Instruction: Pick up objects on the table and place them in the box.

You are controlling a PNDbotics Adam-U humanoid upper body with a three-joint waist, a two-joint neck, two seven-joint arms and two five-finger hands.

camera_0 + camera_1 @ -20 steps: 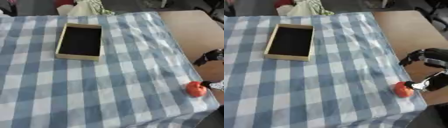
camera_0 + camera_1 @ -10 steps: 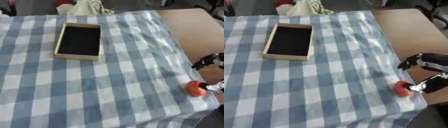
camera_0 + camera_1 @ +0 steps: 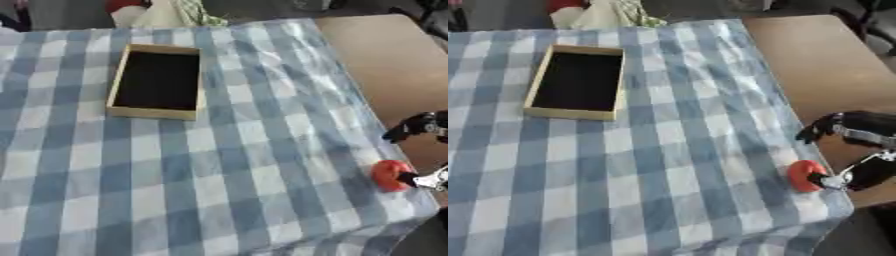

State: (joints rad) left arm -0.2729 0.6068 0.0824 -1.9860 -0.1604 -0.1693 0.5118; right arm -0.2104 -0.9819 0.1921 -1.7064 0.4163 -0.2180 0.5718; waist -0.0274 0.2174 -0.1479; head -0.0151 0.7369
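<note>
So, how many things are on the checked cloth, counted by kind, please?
Red round object, at the cloth's right edge by the right hand: 1
Box, open and empty: 1
Total: 2

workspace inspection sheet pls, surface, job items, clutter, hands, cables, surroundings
surface: blue and white checked cloth over a brown table, wrinkled near the right edge
job's things: red object at the cloth's right edge; open box, dark inside, nothing seen in it
clutter: nothing seen on the cloth
hands: right hand beside the red object, fingers open; left hand not in view
cables: nothing seen
surroundings: light fabric beyond the far edge
</note>
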